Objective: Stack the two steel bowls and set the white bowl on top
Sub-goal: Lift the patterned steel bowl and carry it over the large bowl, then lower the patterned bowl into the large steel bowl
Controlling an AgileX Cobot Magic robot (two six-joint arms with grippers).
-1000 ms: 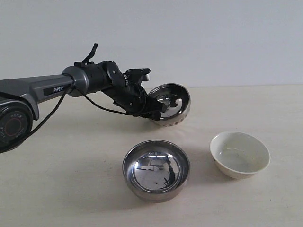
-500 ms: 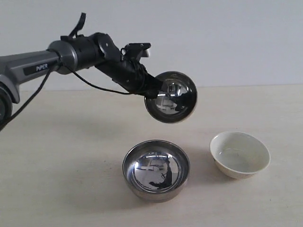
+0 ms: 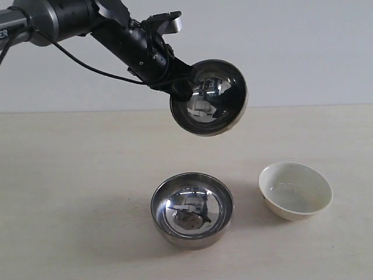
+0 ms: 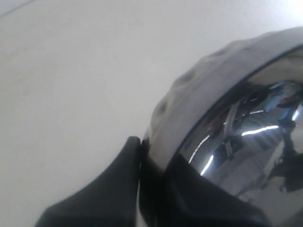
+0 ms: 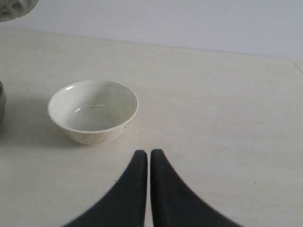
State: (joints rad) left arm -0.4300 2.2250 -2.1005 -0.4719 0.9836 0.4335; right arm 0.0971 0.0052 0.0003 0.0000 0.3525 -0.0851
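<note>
My left claw [image 3: 179,88] grips the dotted shiny steel bowl [image 3: 213,102] by its rim, tilted above the smooth steel bowl [image 3: 192,207]; next I must level and nest it

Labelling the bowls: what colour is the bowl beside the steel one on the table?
Plain glossy cream-white bowl; clearest in the right wrist view.

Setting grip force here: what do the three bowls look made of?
Raised bowl: polished steel, mirror reflections, dimpled outer band. Lower bowl: same mirror-bright metal, smooth-sided. White bowl: glossy cream, probably glazed ceramic, possibly plastic; soft highlights inside.
</note>
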